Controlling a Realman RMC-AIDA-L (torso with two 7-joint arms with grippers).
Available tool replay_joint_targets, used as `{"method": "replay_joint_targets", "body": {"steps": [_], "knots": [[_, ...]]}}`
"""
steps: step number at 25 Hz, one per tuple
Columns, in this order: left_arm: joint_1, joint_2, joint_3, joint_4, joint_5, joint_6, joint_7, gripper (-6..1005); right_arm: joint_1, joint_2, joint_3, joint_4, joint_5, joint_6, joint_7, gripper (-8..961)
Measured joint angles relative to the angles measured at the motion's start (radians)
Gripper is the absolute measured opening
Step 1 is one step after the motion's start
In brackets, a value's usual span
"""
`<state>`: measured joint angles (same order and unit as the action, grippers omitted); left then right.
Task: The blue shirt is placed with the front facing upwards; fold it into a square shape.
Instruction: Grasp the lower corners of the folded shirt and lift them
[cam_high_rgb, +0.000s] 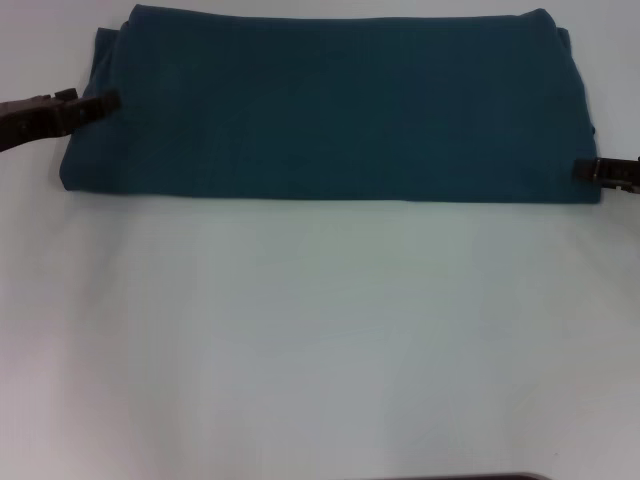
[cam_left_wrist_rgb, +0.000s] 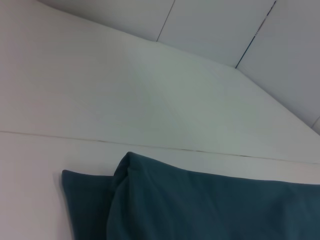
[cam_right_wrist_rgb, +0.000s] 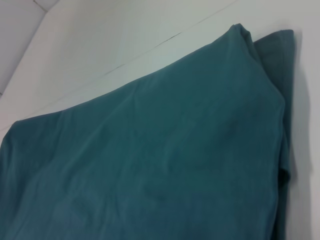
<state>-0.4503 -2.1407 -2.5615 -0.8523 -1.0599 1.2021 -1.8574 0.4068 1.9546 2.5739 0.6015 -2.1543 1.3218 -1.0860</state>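
The blue shirt (cam_high_rgb: 330, 110) lies folded into a long, wide band across the far part of the white table (cam_high_rgb: 320, 340), plain side up, with no lettering showing. My left gripper (cam_high_rgb: 100, 102) is at the band's left end, held above its edge about halfway up. My right gripper (cam_high_rgb: 585, 170) is at the right end, near the front corner. The left wrist view shows one end of the shirt (cam_left_wrist_rgb: 200, 205) with a folded layer on top. In the right wrist view the shirt (cam_right_wrist_rgb: 150, 165) fills most of the picture, layered at its end.
Bare white table lies in front of the shirt. A seam in the table surface (cam_left_wrist_rgb: 150, 146) runs just behind the shirt. Grey wall panels (cam_left_wrist_rgb: 225, 25) rise beyond the table's far edge. A dark strip (cam_high_rgb: 450, 477) shows at the near edge.
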Motion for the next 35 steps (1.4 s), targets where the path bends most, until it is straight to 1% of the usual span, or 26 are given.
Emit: {"method": "replay_joint_targets", "body": {"steps": [8, 14, 18, 28, 35], "knots": [[0.001, 0.001, 0.001, 0.003, 0.0, 0.0, 0.0, 707, 0.003, 0.002, 0.0, 0.0, 0.001, -0.007, -0.006, 606], [0.001, 0.001, 0.001, 0.003, 0.0, 0.001, 0.0, 707, 0.011, 0.016, 0.0, -0.001, 0.0, -0.026, -0.015, 606], [0.002, 0.001, 0.001, 0.003, 0.0, 0.001, 0.0, 706, 0.014, 0.021, -0.001, -0.002, 0.001, -0.031, -0.018, 605], [0.002, 0.001, 0.001, 0.003, 0.0, 0.0, 0.0, 707, 0.01, 0.025, 0.005, -0.002, 0.002, -0.032, -0.022, 605], [0.002, 0.001, 0.001, -0.001, 0.0, 0.0, 0.0, 706, 0.011, 0.027, 0.006, -0.002, 0.003, -0.064, -0.023, 604]]}}
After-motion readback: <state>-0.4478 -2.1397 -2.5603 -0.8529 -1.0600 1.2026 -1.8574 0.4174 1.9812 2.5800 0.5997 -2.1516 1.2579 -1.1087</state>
